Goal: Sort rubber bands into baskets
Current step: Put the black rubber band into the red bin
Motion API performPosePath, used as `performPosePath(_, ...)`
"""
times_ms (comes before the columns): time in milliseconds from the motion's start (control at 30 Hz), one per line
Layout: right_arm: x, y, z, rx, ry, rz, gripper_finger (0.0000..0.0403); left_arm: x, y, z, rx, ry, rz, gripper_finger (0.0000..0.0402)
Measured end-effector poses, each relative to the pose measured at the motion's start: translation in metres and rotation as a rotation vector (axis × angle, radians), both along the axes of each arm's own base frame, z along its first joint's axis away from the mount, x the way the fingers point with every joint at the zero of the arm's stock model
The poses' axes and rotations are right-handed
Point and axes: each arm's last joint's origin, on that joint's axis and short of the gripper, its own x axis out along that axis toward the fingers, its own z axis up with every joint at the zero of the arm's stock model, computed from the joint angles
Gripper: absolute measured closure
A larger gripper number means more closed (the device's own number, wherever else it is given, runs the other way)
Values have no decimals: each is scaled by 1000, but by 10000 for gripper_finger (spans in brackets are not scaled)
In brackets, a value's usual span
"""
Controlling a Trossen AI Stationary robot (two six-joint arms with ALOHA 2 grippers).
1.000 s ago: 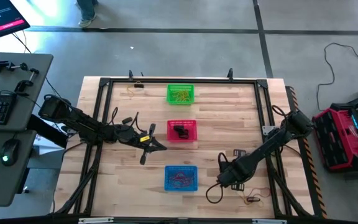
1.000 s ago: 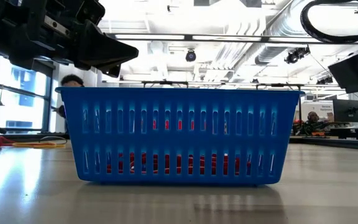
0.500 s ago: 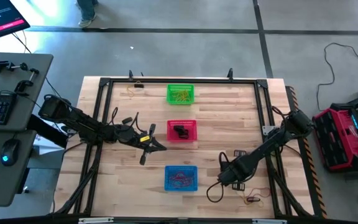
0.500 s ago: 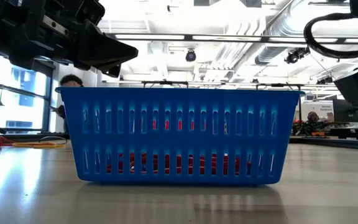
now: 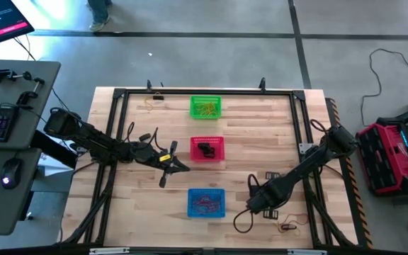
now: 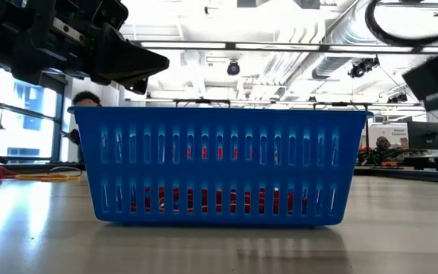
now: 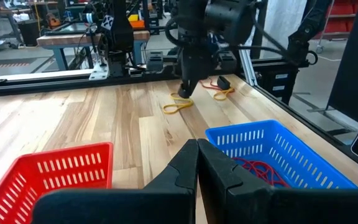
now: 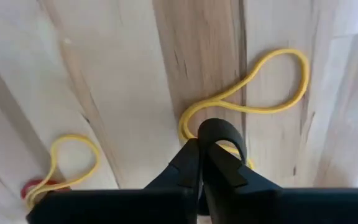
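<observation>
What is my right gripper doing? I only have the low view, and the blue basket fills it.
Observer: The right gripper is down at the table, shut on a black rubber band, over a yellow one.
Operator: Any other bands near it?
Observer: Yes, a second yellow band lies apart from the first, with a red band touching it.
Operator: And the left gripper?
Observer: The left gripper is shut and holds nothing, hovering between the red basket and the blue basket.
Operator: What is in the green basket?
Observer: The green basket holds yellow bands.
</observation>
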Motion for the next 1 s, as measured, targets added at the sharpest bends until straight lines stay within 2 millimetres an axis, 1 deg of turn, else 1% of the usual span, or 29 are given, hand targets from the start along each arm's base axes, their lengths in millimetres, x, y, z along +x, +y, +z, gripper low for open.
performPosePath(133,6,1,16,-72,-31,27,400,0,0,0,0,-1,0,401)
performPosePath(200,10,-1,25,-157,-98,75,402,0,0,0,0,-1,0,401)
performPosePath(267,16,-8,34,-257,-205,116,402,0,0,0,0,-3,0,401)
performPosePath(333,23,-18,44,-340,-323,130,402,0,0,1,-1,-7,0,401)
performPosePath(400,29,-31,52,-370,-444,123,402,0,0,1,-2,-14,0,401)
performPosePath(467,37,-45,59,-383,-569,111,402,0,0,2,-3,-17,0,401)
performPosePath(567,56,-68,68,-360,-773,95,402,0,0,2,-3,-18,0,401)
performPosePath(667,76,-93,67,-304,-914,57,403,0,0,2,-26,-14,3,401)
performPosePath(767,93,-119,58,-311,-990,-61,403,0,0,2,-49,-6,7,401)
performPosePath(833,99,-134,53,-319,-1003,-148,403,0,0,2,-51,-6,7,401)
performPosePath(900,104,-143,52,-296,-1031,-213,403,0,0,2,-51,-6,7,401)
performPosePath(1000,110,-150,49,-237,-1057,-258,403,0,0,2,-38,-8,6,401)
